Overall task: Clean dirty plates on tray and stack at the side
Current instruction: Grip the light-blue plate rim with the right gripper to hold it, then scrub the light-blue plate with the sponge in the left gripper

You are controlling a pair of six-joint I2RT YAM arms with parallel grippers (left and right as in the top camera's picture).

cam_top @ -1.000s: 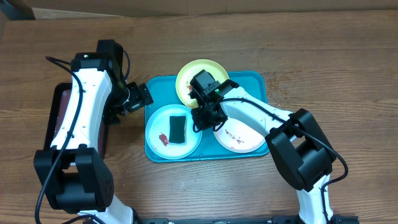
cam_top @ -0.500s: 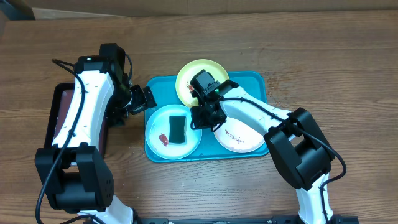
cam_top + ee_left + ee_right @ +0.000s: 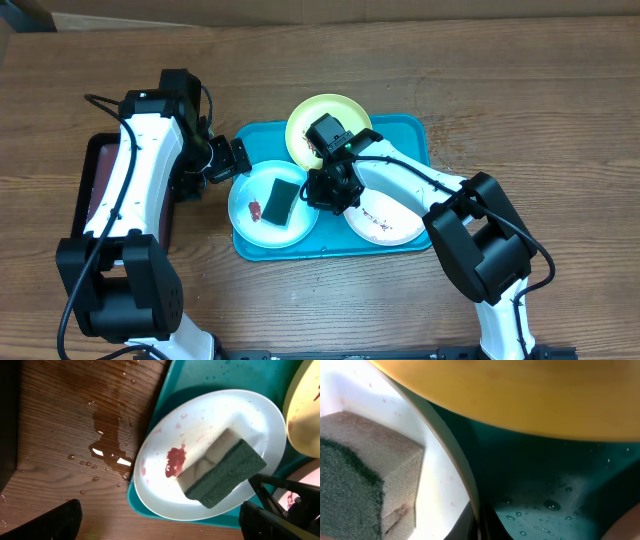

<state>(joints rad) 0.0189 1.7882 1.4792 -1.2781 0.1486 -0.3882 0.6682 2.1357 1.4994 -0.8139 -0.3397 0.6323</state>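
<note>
Overhead: right gripper (image 3: 320,192) clamps pale plate (image 3: 275,232) by its rim.

Tray (image 3: 412,132): turquoise-blue, plain. Mint-blue plate (image 3: 292,228): v. pale, red smear (image 3: 255,210) + faint pink specks. Sponge (image 3: 281,200): dk green top, tan underside. Yellow-green plate (image 3: 335,106): reddish smears. White plate (image 3: 388,225) w/ red-brown streaks. Table (image 3: 520,70): brown wood grain. Side tray (image 3: 91,190): blk rim, maroon inside. Arms (image 3: 135,170): white w/ blk joints.
</note>
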